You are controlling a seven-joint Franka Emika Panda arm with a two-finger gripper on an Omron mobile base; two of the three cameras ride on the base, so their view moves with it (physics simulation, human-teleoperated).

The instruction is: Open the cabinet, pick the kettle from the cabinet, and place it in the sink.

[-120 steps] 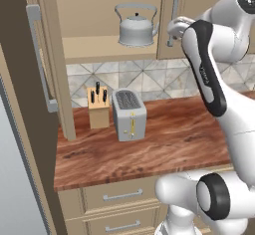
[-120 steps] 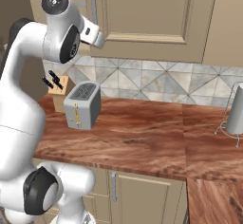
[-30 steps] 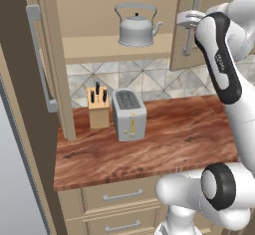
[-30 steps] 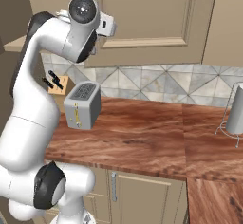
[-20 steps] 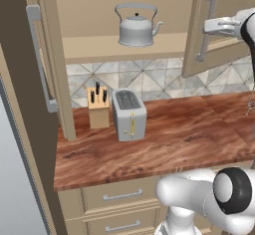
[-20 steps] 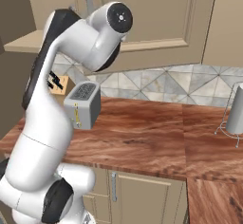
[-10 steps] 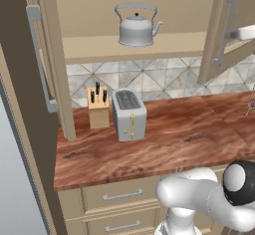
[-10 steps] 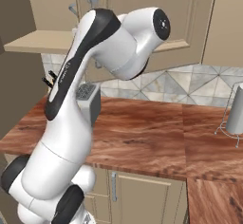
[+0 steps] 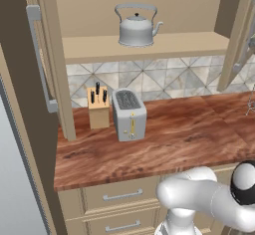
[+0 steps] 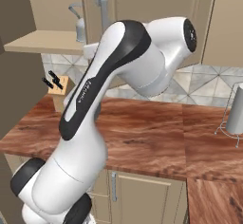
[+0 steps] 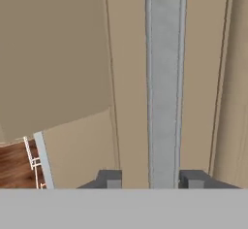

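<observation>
The cabinet (image 9: 149, 45) stands with both doors swung out. On its shelf sits the silver-grey kettle (image 9: 135, 27), upright, spout to the right; its edge also peeks past the door as kettle (image 10: 78, 23). In the hand view my gripper (image 11: 151, 178) is open and straddles the right door's vertical silver bar handle (image 11: 164, 77); the left fingertip (image 11: 109, 178) stands a little clear of the bar, the right one is close beside it. That right door (image 9: 243, 30) is at the far right of the left base view. The sink is out of view.
A boxy silver toaster (image 9: 129, 114) and a knife block (image 9: 98, 107) stand on the wooden counter (image 9: 189, 139) under the shelf. The left door (image 9: 47, 59) juts toward me with its long handle. A grey cylinder on a wire stand (image 10: 235, 110) is at the right. Drawers (image 9: 122, 195) run below.
The right door has swung further open to the right with my hand on its handle. The jaws have spread apart from the bar.
</observation>
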